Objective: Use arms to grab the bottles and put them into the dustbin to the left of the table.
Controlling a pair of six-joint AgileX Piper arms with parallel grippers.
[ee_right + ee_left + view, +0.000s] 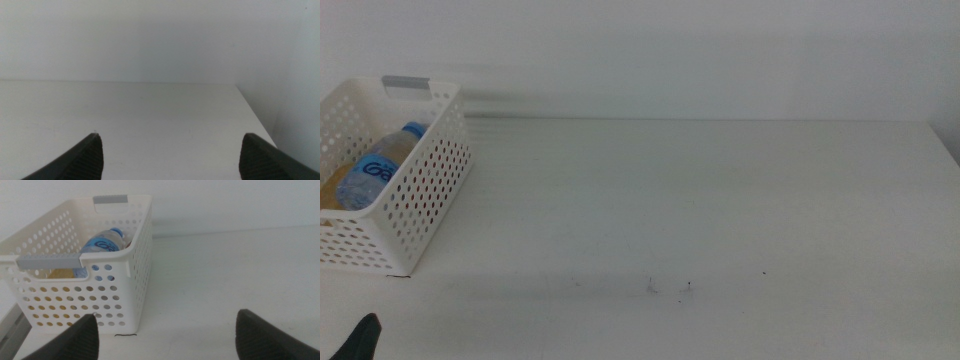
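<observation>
water bottle (104,244) lies in dustbin (425,190), cap toward far handle; both claws apart.

I see a white dustbin (415,190) with rows of round holes punched through its sides and a grey handle (407,84) on the rim. Inside lies a clear water bottle (102,244) with a blue cap and a blue label bearing white lettering; a patch of yellow (59,273) shows beneath it through the holes. The table (720,210) is plain white with a few tiny dark specks. My left gripper (165,335) and right gripper (170,156) both show dark, almost black jaws.
</observation>
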